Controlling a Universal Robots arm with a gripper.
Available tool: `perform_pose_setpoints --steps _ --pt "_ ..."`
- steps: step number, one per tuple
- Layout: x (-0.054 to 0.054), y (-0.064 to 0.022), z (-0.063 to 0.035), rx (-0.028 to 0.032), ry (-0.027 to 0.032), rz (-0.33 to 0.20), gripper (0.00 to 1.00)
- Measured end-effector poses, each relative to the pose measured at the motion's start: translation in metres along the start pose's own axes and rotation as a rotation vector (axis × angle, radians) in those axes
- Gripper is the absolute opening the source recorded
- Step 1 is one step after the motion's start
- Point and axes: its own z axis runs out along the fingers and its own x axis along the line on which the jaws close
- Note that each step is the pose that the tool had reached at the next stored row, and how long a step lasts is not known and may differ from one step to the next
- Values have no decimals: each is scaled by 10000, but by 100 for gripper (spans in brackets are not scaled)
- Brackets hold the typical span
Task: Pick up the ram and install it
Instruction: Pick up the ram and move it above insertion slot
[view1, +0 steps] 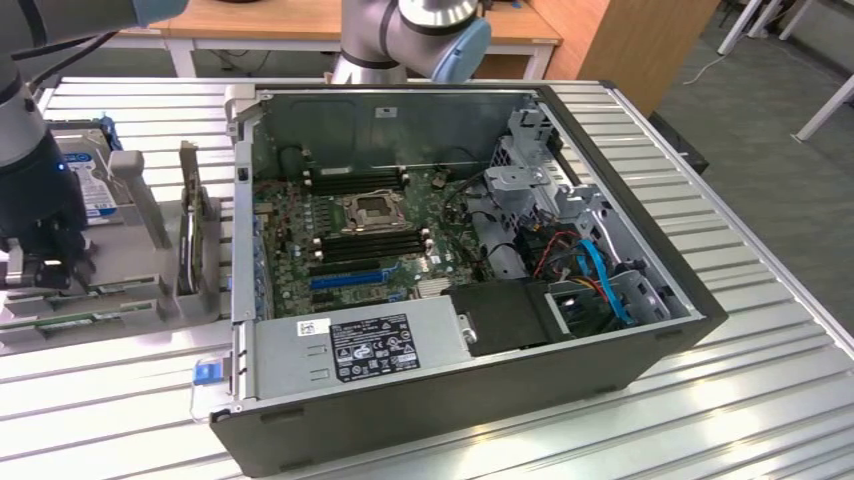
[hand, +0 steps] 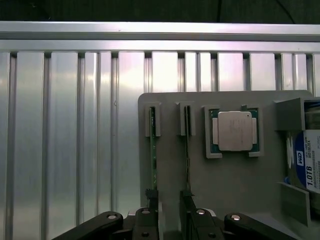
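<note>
Ribbed worktop; ram on edge in grey holder, long axis running straight out from hand; hand released, empty.

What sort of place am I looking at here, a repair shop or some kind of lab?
Probably a robotics lab or test workshop: a robot arm stands by a slatted metal table that carries an open computer case and a grey holder of computer parts, with wooden desks behind.

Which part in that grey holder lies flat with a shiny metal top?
The square chip, flat in its frame. The two ram sticks stand on edge in slots; the drive has a blue label.
</note>
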Motion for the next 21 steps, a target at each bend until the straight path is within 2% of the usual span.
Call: perform_pose_setpoints --steps 5,21 --pt "1 -3 59 1 0 0 31" --pt "50 -4 61 0 0 2 31"
